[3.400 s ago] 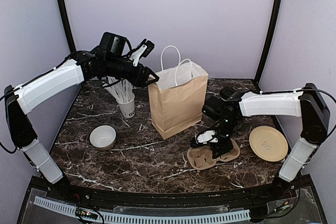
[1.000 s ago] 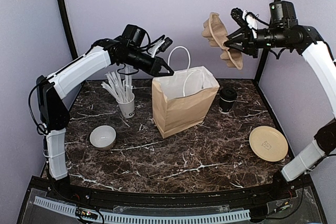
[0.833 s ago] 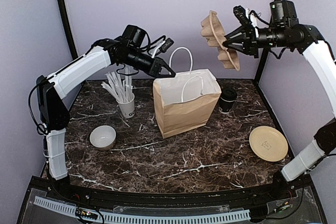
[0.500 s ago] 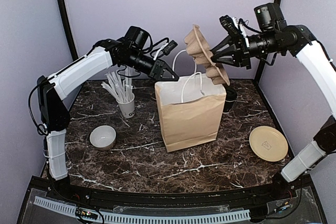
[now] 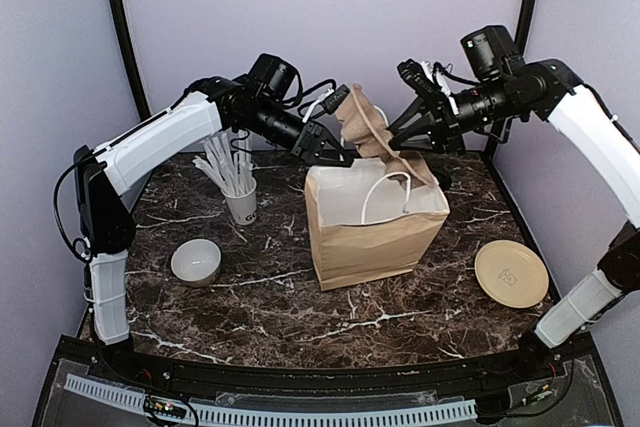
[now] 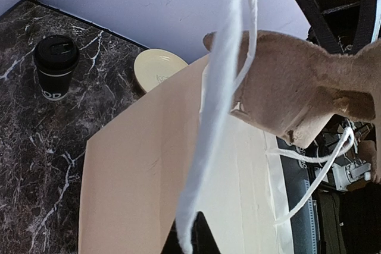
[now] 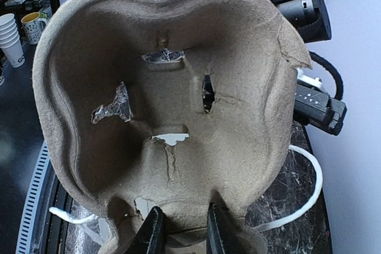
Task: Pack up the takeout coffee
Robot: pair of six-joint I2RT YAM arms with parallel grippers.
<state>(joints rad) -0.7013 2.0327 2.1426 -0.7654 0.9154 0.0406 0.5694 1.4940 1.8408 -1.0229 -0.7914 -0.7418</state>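
The takeout coffee (image 6: 55, 66), a small black cup with a black lid, stands upright on the marble at the back, seen whole only in the left wrist view; in the top view the bag and tray partly hide it. The brown paper bag (image 5: 375, 232) stands open mid-table. My left gripper (image 5: 335, 154) (image 6: 189, 239) is shut on the bag's white handle (image 6: 223, 87) at the rear rim. My right gripper (image 5: 402, 139) (image 7: 183, 233) is shut on the edge of a brown pulp cup carrier (image 5: 365, 127) (image 7: 166, 87), held tilted over the bag's mouth.
A white cup of white sticks (image 5: 240, 202) and a white bowl (image 5: 196, 261) sit left of the bag. A yellow plate (image 5: 511, 273) (image 6: 158, 66) lies to the right. Black corner posts and lilac walls close the back.
The left gripper has pulled the bag rightward by its handle. The right gripper has swung the carrier down and left from high at the back right to the bag's mouth.
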